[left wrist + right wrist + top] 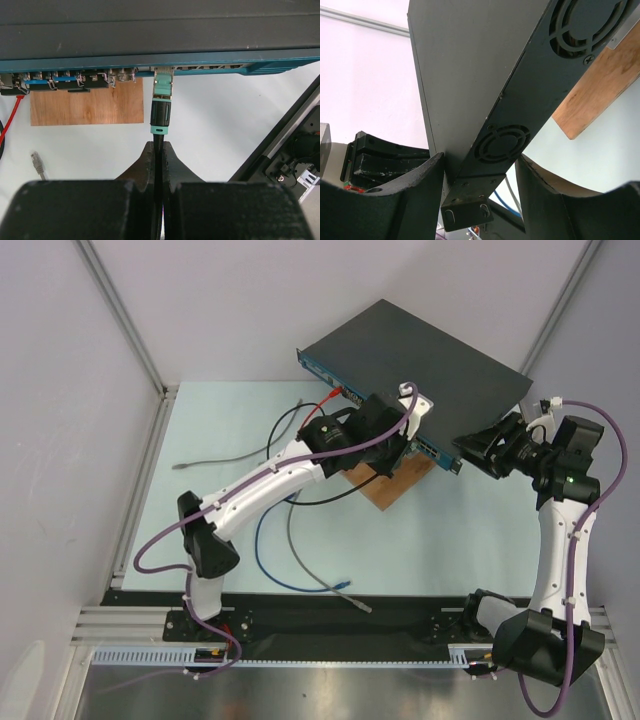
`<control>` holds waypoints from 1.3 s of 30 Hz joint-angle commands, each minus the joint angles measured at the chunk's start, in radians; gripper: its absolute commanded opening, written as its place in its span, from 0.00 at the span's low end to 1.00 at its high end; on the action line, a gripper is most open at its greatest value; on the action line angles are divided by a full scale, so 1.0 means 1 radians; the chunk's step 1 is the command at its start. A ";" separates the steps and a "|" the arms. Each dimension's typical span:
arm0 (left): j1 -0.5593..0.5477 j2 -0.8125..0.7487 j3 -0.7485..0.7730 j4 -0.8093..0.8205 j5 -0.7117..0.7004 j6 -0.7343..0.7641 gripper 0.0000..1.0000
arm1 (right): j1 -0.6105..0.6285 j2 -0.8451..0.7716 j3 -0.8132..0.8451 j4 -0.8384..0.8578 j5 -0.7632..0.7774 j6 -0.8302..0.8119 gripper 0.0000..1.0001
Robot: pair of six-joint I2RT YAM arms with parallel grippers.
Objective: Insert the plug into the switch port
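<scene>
The switch [420,345] is a flat black box resting at an angle, its blue port strip [210,67] facing my left arm. A teal plug [161,107] stands upright under the strip. Its clear tip [163,79] is at one socket; how deep it sits I cannot tell. My left gripper [158,146] is shut on the black cable just behind the plug. My right gripper [479,159] straddles the switch's near right corner [470,205], one finger on the top face and the other against the underside edge, by the fan vents [501,142].
A brown wooden board [87,105] lies under the switch front. A red cable [12,117] runs to the strip's left end. Loose grey, blue and black cables [275,540] trail over the mat, one ending in a bare connector [38,162]. Aluminium rails edge the table.
</scene>
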 commanded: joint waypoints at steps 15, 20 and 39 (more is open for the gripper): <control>0.012 0.109 0.231 0.123 0.011 0.009 0.00 | 0.101 0.006 -0.023 0.050 0.000 -0.058 0.00; 0.014 0.125 0.267 0.123 0.019 0.028 0.00 | 0.112 0.012 -0.017 0.055 0.001 -0.060 0.00; 0.321 -0.562 -0.614 0.403 0.306 0.016 0.73 | -0.022 0.025 0.103 -0.051 -0.115 -0.127 0.84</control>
